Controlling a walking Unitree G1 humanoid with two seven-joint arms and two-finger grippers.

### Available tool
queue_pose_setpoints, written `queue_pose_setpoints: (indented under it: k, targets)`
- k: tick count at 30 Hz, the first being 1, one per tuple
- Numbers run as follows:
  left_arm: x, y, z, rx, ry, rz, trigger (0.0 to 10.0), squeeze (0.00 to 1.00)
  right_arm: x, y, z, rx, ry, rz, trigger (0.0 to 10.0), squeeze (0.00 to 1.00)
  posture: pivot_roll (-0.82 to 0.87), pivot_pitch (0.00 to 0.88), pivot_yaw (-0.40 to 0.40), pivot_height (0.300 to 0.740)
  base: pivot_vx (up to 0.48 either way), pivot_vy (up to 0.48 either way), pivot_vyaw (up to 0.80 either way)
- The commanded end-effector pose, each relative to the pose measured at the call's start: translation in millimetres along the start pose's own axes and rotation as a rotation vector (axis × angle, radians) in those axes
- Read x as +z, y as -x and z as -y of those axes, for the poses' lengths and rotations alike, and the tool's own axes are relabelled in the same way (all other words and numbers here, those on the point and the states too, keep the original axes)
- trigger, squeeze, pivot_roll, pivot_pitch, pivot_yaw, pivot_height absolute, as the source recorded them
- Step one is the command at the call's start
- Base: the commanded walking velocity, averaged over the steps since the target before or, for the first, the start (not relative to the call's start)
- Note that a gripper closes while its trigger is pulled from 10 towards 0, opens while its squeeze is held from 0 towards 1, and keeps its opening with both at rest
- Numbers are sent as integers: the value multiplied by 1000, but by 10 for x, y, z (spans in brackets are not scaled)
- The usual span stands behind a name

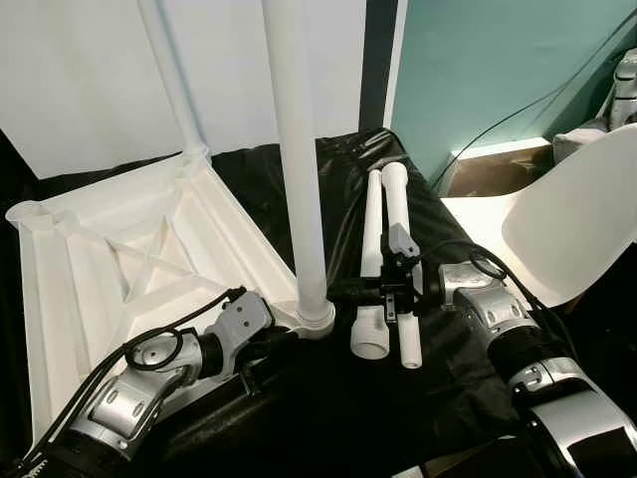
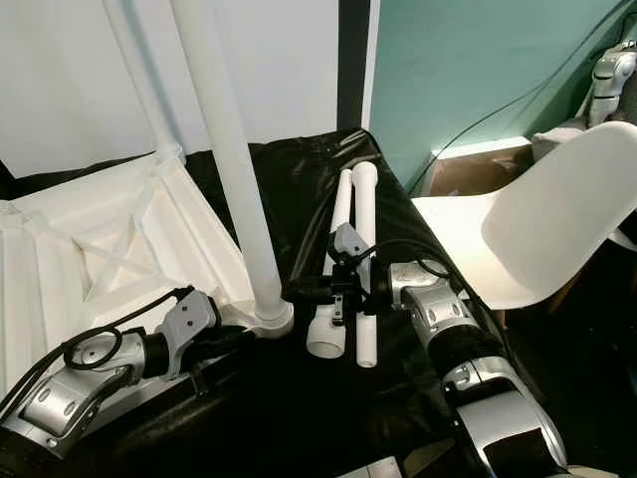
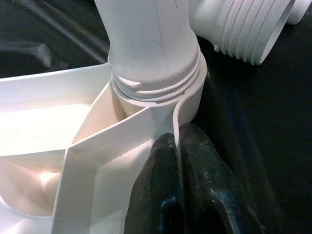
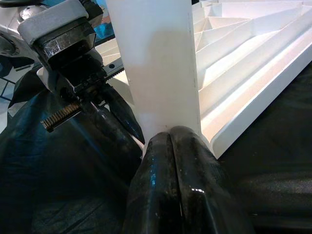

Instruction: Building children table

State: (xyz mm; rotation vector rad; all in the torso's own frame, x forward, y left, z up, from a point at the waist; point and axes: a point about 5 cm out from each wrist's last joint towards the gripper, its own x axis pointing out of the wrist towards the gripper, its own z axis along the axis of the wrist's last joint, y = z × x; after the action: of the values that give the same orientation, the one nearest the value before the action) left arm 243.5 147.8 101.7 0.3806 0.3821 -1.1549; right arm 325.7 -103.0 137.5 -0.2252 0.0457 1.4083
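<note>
left hand (image 1: 289, 334) pinching white tabletop (image 1: 109, 259) rim

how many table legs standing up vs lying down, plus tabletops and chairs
legs standing in the tabletop: 2
legs lying on the black sheet: 2
tabletop, upside down: 1
chair: 1
total: 6

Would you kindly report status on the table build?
Left gripper pinching tabletop rim. Right gripper shut, tips against upright leg. Two loose legs beneath right arm.
</note>
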Motion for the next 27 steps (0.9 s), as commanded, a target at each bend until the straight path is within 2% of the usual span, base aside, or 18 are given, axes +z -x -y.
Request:
queue_pose_setpoints:
  k: [1, 3, 4, 7, 8, 10, 12, 16, 20, 22, 25, 26, 27]
  targets:
    - [-212, -65, 250, -222, 60, -92, 10000, 0, 19, -18, 18, -61, -22, 55, 0, 0, 85, 0, 33, 740, 0, 0, 0]
    - [-211, -73, 252, -223, 60, -91, 10000, 0, 23, -70, 23, -136, -46, 98, 0, 0, 81, 0, 25, 740, 0, 0, 0]
    - [-211, -73, 252, -223, 60, -91, 10000, 0, 23, -70, 23, -136, -46, 98, 0, 0, 81, 0, 25, 740, 0, 0, 0]
    - [-198, -104, 236, -212, 61, -81, 10000, 0, -5, -215, -25, -329, -95, 186, 0, 0, 73, 0, 2, 740, 0, 0, 0]
    - [-198, -104, 236, -212, 61, -81, 10000, 0, -5, -215, -25, -329, -95, 186, 0, 0, 73, 0, 2, 740, 0, 0, 0]
    - [-192, -125, 231, -204, 64, -74, 10000, 0, -33, -307, -112, -444, -131, 237, 0, 0, 69, 0, -3, 740, 0, 0, 0]
    - [-192, -140, 243, -205, 67, -70, 10000, 0, -58, -367, -220, -499, -146, 264, 0, 0, 65, 0, -4, 740, 0, 0, 0]
    - [-204, -154, 259, -211, 69, -71, 10000, 0, -82, -392, -291, -573, -160, 289, 0, 0, 59, 0, -3, 740, 0, 0, 0]
    - [-203, -160, 260, -212, 68, -71, 10000, 0, -89, -383, -291, -602, -163, 292, 0, 0, 60, 0, -6, 740, 0, 0, 0]
    - [-191, -175, 250, -213, 67, -68, 10000, 0, -89, -338, -255, -669, -162, 304, 0, 0, 58, 0, -8, 740, 0, 0, 0]
    - [-185, -187, 248, -213, 67, -65, 10000, 0, -74, -326, -264, -700, -159, 299, 0, 0, 55, 0, -9, 740, 0, 0, 0]
    - [-185, -192, 249, -214, 67, -64, 10000, 0, -57, -322, -272, -690, -131, 282, 3098, 35, 49, 0, -10, 740, 0, 0, 0]
    - [-186, -194, 250, -214, 68, -63, 10000, 0, -37, -314, -274, -681, -110, 276, 6784, 1000, 48, 0, -10, 740, 0, 0, 0]
